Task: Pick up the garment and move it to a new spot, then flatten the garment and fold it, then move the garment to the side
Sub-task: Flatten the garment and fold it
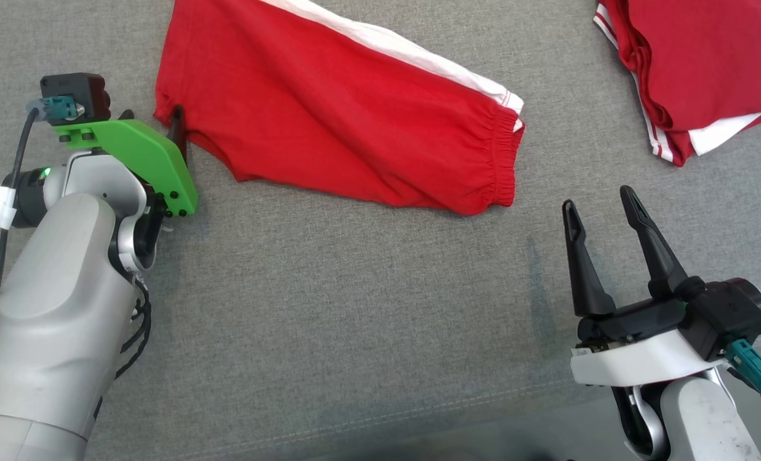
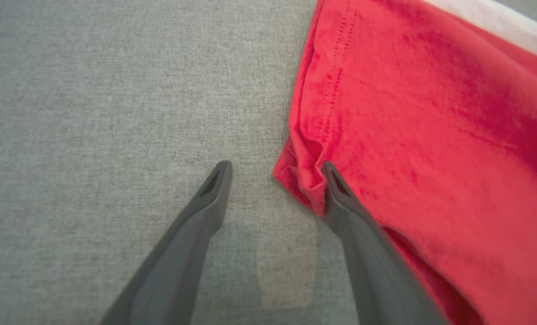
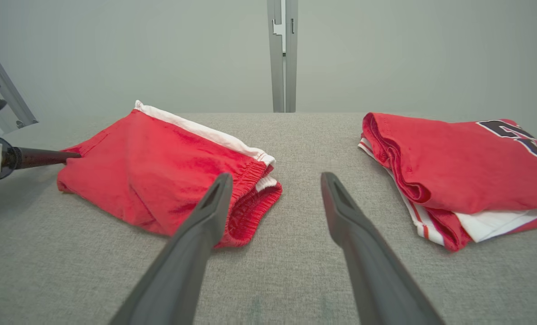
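Garment (image 1: 342,121): red, folded, on tabletop (image 1: 354,307). Left end effector (image 2: 276,166): spread wide, empty, hem corner between fingers. Right end effector (image 1: 598,198): wide, empty, apart. Likely step: pinch corner.

You have bare grey cloth (image 1: 354,307) across the whole near half, from eight o'clock round to four. At twelve the red shorts (image 1: 342,109) block the way. The left gripper (image 2: 275,167) sits at their ten o'clock corner, fingers spread, one against the hem. Between the shorts and the folded pile (image 1: 687,70) at two runs a free lane — the right gripper (image 1: 598,198), fingers spread wide, stands just below it.
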Motion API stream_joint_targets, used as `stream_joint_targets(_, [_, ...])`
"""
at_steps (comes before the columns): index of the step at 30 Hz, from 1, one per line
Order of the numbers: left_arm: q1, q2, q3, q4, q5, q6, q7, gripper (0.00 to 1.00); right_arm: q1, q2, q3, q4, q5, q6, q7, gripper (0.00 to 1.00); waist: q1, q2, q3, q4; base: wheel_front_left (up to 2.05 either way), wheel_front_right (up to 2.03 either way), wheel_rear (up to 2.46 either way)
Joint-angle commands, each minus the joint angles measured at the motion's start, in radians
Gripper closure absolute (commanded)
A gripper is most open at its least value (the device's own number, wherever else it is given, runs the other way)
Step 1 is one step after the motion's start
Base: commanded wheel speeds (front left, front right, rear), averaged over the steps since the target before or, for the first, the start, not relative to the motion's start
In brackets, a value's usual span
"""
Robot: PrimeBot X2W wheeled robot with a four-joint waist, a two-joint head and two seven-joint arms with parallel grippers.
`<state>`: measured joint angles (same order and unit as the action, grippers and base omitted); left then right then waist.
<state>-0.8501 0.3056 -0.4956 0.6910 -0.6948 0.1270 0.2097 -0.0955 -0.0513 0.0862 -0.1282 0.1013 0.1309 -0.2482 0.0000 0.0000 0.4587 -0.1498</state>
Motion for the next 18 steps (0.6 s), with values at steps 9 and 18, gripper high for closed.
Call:
stream_joint_targets(9, [0.062,-0.014,-0.023,-0.012,-0.024,-0.023,0.019,1.00,0.007,0.000,0.014,0.014,-0.029,-0.001,0.001,0.00,0.0000,0.0000,-0.009,0.012,0.00,0.00,0.00])
stream_joint_targets(18, [0.102,-0.026,-0.014,-0.051,-0.046,-0.034,-0.025,1.00,-0.003,0.000,0.013,0.019,-0.044,-0.001,0.011,0.00,0.0000,0.0000,-0.042,0.028,0.00,0.00,0.00])
